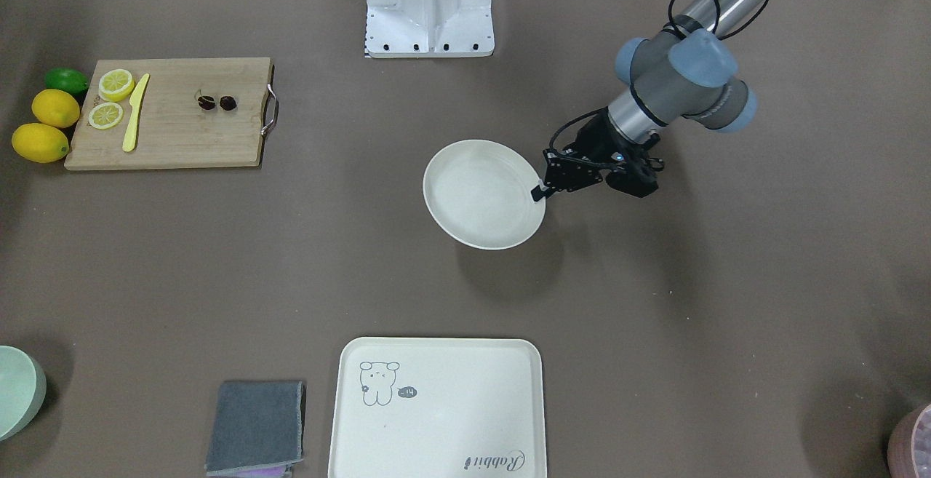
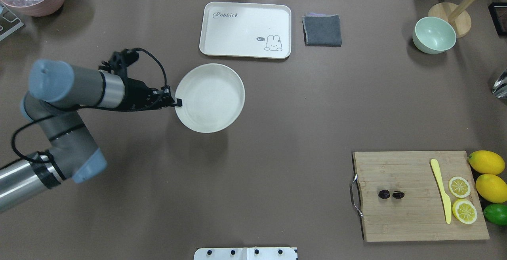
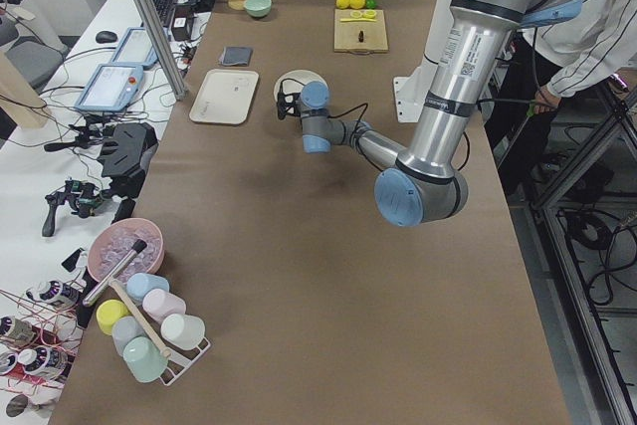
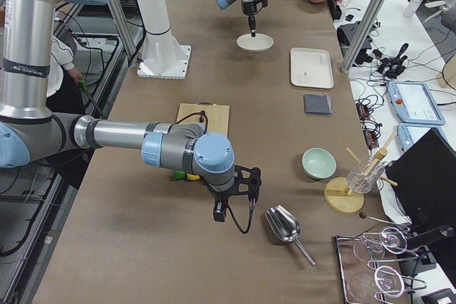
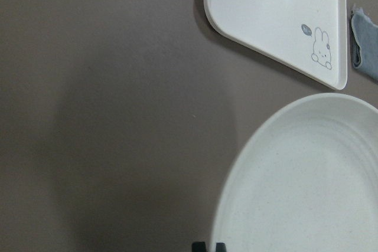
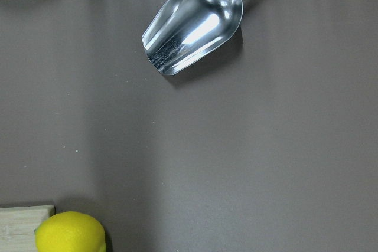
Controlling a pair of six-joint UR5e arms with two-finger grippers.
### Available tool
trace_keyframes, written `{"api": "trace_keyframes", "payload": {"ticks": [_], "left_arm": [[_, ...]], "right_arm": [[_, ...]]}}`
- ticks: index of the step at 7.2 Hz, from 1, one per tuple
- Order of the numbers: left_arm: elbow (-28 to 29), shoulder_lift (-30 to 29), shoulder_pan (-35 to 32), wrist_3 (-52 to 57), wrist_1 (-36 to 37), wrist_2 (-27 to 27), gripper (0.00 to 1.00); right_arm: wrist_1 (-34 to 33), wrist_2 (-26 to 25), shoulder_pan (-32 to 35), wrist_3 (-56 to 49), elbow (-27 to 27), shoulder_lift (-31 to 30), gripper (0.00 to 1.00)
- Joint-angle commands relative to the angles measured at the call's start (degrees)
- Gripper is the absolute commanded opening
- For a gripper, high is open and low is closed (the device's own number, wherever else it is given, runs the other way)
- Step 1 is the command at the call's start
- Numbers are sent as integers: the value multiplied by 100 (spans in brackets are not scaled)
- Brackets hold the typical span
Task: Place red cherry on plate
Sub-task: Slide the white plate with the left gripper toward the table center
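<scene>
The red cherry (image 1: 217, 102) (image 2: 391, 194), two small dark fruits, lies on the wooden cutting board (image 1: 182, 136) (image 2: 412, 212), far from both arms. My left gripper (image 1: 540, 190) (image 2: 178, 102) is shut on the rim of the cream-white plate (image 1: 480, 198) (image 2: 212, 97). The plate casts an offset shadow on the table, so it seems raised. The left wrist view shows the plate (image 5: 307, 181) with my fingertips (image 5: 202, 245) at its edge. My right gripper (image 4: 231, 204) hovers beside the board's far end. I cannot tell whether it is open or shut.
A rabbit-printed tray (image 2: 245, 30), grey cloth (image 2: 322, 30) and mint bowl (image 2: 434, 35) stand beyond the plate. Lemons (image 2: 486, 162), a lime (image 2: 496, 213), lemon slices (image 2: 459, 186) and a yellow knife (image 2: 441, 190) crowd the board's end. A metal scoop (image 6: 195, 25) lies under the right wrist.
</scene>
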Motion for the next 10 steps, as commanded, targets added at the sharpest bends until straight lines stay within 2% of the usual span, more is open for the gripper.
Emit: {"api": "trace_keyframes", "payload": {"ticks": [1,3,6,7,8,10], "left_arm": [[-16,-498,564,-32,965,809,0],[-17,-580,582,38,1427,821,0],[-34,-597,574,47,1525,768,0],[-121,-606,574,56,1525,602,59],[-270,-598,548,47,1525,583,98],[-272,-554,320,465,1552,679,98]], "right_arm": [[3,-6,0,4,9,-2,100],[3,2,0,13,18,-2,100],[12,2,-70,30,44,16,100],[4,-6,-262,48,70,155,100],[21,46,-429,483,140,339,100],[30,152,-1260,1815,832,534,100]]}}
